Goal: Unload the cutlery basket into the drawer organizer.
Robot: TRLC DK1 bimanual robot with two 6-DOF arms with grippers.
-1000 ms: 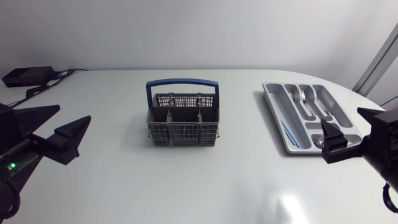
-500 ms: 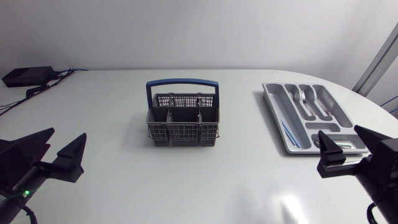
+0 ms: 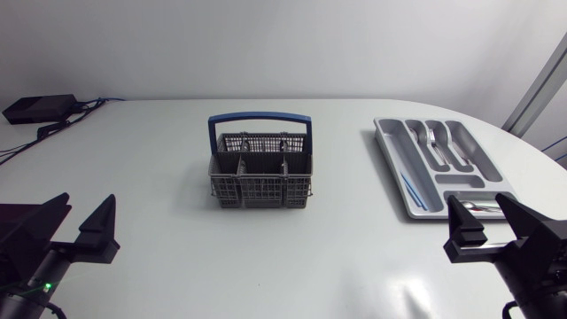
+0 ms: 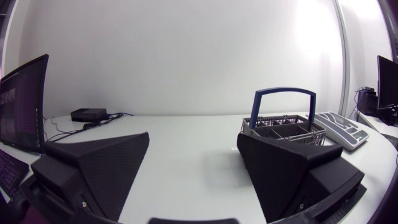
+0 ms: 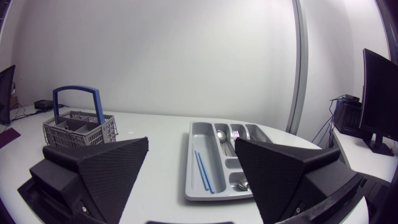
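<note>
A grey cutlery basket (image 3: 260,180) with a blue handle stands mid-table; no cutlery shows in it. The grey drawer organizer (image 3: 387,146) lies at the back right, holding spoons and forks (image 3: 434,142) and two thin blue sticks (image 3: 409,188). My left gripper (image 3: 78,220) is open and empty at the near left, far from the basket (image 4: 283,127), which lies ahead of my left gripper (image 4: 193,140) and to its right. My right gripper (image 3: 492,223) is open and empty just in front of the organizer (image 5: 188,158). From my right gripper (image 5: 191,146) the basket (image 5: 78,127) stands off to the left.
A black box (image 3: 40,108) with cables sits at the far left back corner. Bare white tabletop lies between the basket and each gripper, and between the basket and the organizer.
Both arms have drawn back toward the near edge of the table, away from the basket and organizer. Both grippers stayed open and empty.
</note>
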